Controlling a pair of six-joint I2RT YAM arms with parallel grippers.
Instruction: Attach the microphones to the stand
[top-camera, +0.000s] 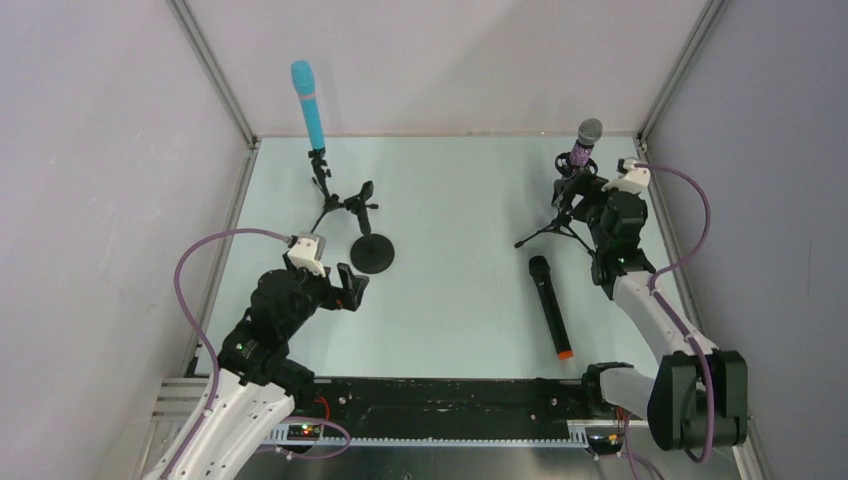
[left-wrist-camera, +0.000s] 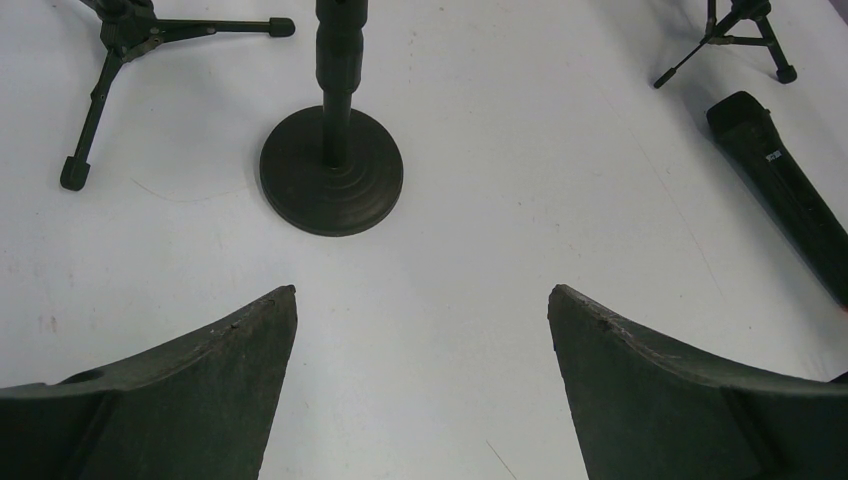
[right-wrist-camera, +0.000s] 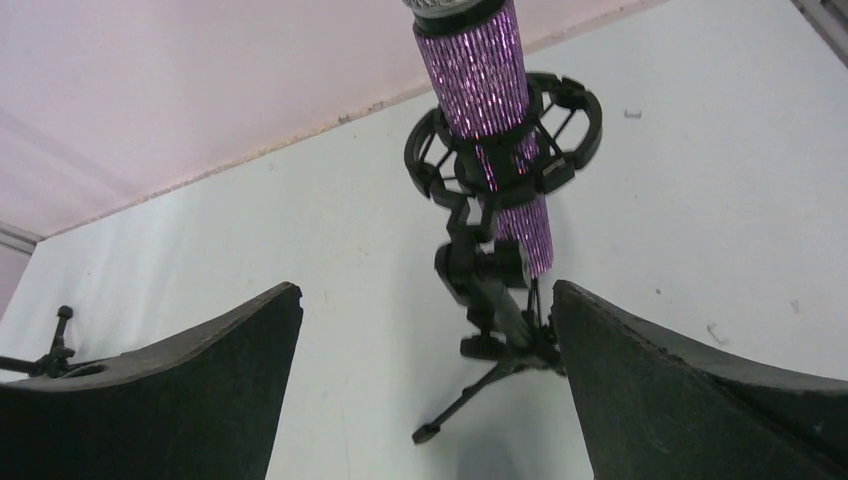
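A light blue microphone (top-camera: 308, 102) stands upright in a tripod stand (top-camera: 325, 195) at the back left. A purple glitter microphone (top-camera: 584, 143) with a silver mesh head sits in the shock-mount clip of a tripod stand (right-wrist-camera: 487, 285) at the back right. My right gripper (right-wrist-camera: 428, 300) is open just in front of that stand, holding nothing. On the table right of centre lies a black microphone (top-camera: 550, 305) with an orange end. A round-base stand (top-camera: 371, 252) holds no microphone. My left gripper (left-wrist-camera: 422, 300) is open, a short way before the round base (left-wrist-camera: 331, 170).
Grey enclosure walls with metal corner posts (top-camera: 213, 70) close in the table on three sides. The right arm's purple cable (top-camera: 690, 200) loops near the right wall. A black rail (top-camera: 450, 400) runs along the near edge between the arm bases.
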